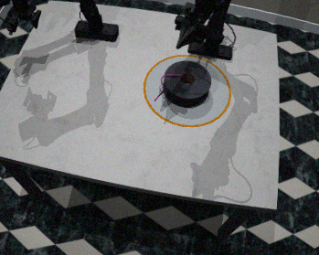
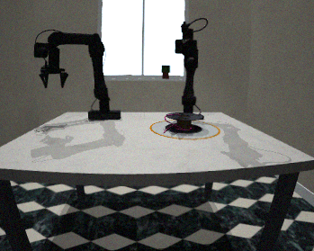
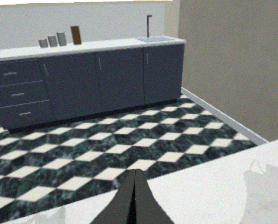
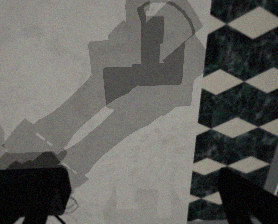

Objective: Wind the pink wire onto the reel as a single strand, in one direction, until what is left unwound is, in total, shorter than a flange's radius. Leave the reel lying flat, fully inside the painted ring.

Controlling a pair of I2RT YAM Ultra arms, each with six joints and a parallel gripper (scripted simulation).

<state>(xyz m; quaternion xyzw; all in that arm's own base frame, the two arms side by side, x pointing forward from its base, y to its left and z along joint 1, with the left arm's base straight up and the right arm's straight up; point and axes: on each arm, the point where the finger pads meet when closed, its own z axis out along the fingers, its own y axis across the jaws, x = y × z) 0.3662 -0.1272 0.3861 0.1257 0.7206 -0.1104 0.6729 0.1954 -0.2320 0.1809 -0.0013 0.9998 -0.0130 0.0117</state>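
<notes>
Left tool [image 1: 180, 46] [image 3: 134, 171] is shut, apart from the reel [image 1: 196, 89] [image 2: 184, 117].

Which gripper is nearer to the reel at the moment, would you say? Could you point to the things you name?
Left: the left gripper [image 1: 180, 45] [image 2: 180, 46] [image 3: 136, 177] is raised close to the reel [image 1: 200, 85] [image 2: 184, 116], on its base side; the right gripper [image 1: 24, 29] [image 2: 55, 87] [image 4: 135, 178] hangs well away, toward the table's [image 1: 126, 156] [image 2: 124, 163] [image 3: 200, 200] [image 4: 150, 145] other end.

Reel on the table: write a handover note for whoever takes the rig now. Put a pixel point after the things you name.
Left gripper [image 1: 180, 46] [image 3: 134, 174]: shut, nothing between its fingers, raised clear of the reel.
Right gripper [image 1: 25, 26] [image 2: 55, 86] [image 4: 144, 185]: open, empty, away from the reel.
Reel [image 1: 195, 91] [image 2: 184, 116]: flat, inside the orange ring [image 1: 144, 80] [image 2: 219, 131].
Pink wire [image 1: 173, 75] [image 2: 165, 119]: loose end past the upper flange; amount wound unclear.
Left: wind any excess one way, keeping the reel inside.
</notes>
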